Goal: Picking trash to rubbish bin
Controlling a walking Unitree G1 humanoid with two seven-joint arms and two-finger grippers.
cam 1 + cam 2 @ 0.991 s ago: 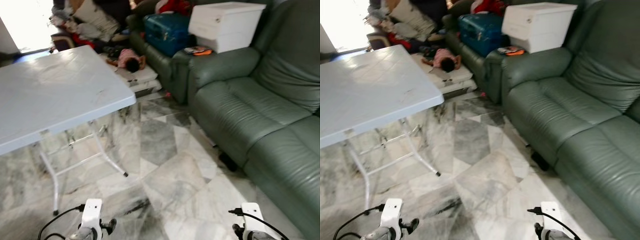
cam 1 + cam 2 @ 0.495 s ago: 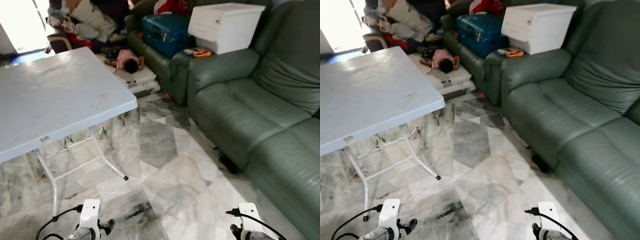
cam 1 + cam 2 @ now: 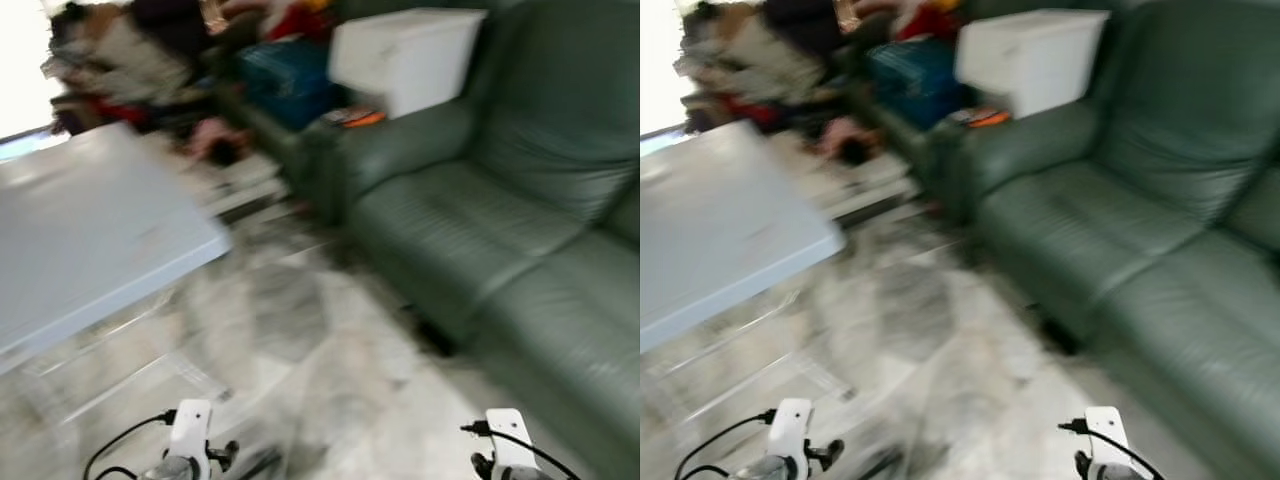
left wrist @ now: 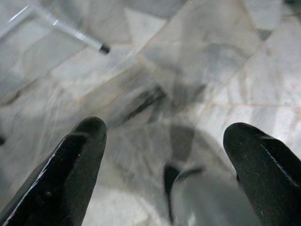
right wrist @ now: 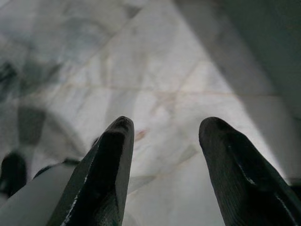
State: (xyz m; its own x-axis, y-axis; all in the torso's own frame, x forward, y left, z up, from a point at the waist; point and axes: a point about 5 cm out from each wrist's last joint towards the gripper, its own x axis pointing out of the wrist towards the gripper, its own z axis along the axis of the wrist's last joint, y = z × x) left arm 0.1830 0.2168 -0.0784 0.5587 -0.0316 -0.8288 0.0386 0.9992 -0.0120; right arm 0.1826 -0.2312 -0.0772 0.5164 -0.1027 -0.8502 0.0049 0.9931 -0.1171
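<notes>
Both arms hang low over the marble floor (image 3: 330, 370). In the left wrist view my left gripper (image 4: 164, 129) is open, its fingers (image 4: 70, 160) wide apart with bare floor and a table foot (image 4: 104, 48) beyond them. My right gripper (image 5: 167, 125) is open too, over pale floor tiles beside the dark base of the sofa. Nothing sits between either pair of fingers. The head views are blurred, and I cannot make out any trash or rubbish bin in them. The white wrist of each arm, left (image 3: 188, 440) and right (image 3: 505, 445), shows at the bottom edge.
A white folding table (image 3: 80, 240) stands on the left. A green leather sofa (image 3: 480, 230) runs along the right, with a white box (image 3: 405, 55) on its armrest and a blue case (image 3: 285, 80) behind. Piled clutter (image 3: 110, 60) lies at the back left.
The whole picture has slid left and blurred, so the camera has swung to the right. Both arms hang as before.
</notes>
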